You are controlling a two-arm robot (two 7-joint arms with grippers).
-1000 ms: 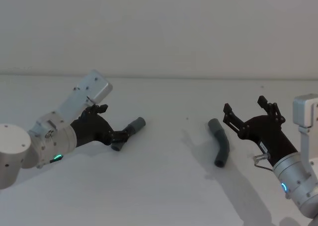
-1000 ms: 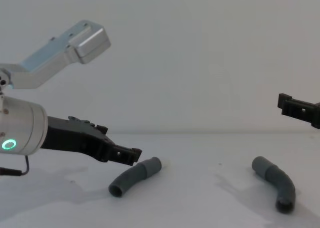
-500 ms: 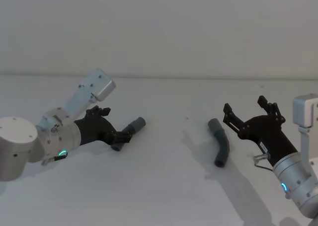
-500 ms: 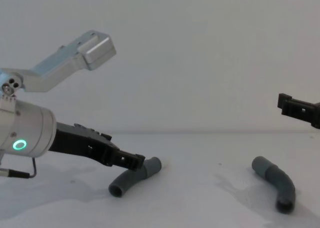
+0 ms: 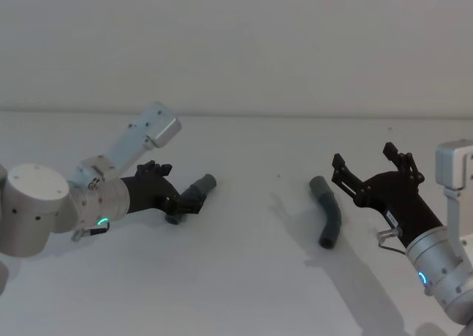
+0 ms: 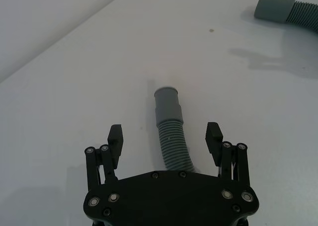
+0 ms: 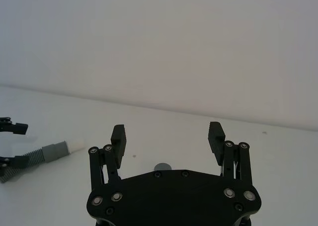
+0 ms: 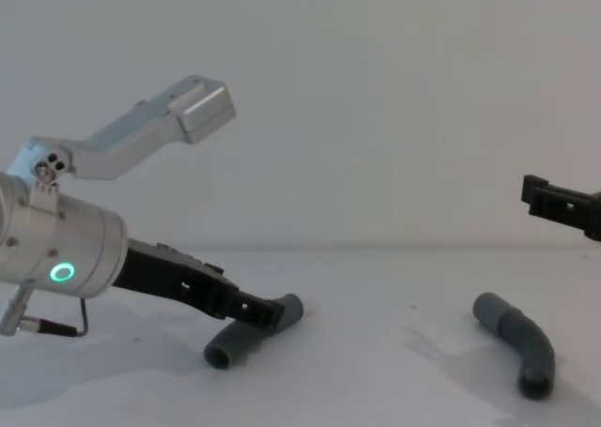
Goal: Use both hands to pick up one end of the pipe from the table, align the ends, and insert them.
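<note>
**Grasp approach at the left hose piece.** The left gripper [image 5: 182, 203] was down at the counter [image 5: 236, 277]. Its jaws were spread wide on either side of the ribbed part of the left hose piece [image 6: 171, 141], with a clear gap on each side. That piece lay flat, and its smooth cuff [image 6: 167, 104] pointed away from the gripper. The right gripper [image 5: 363, 157] hung above the counter just to the right of the other hose piece [image 5: 329, 214], with its jaws likewise open and empty. The two curved pieces lay well apart on the counter.
</note>
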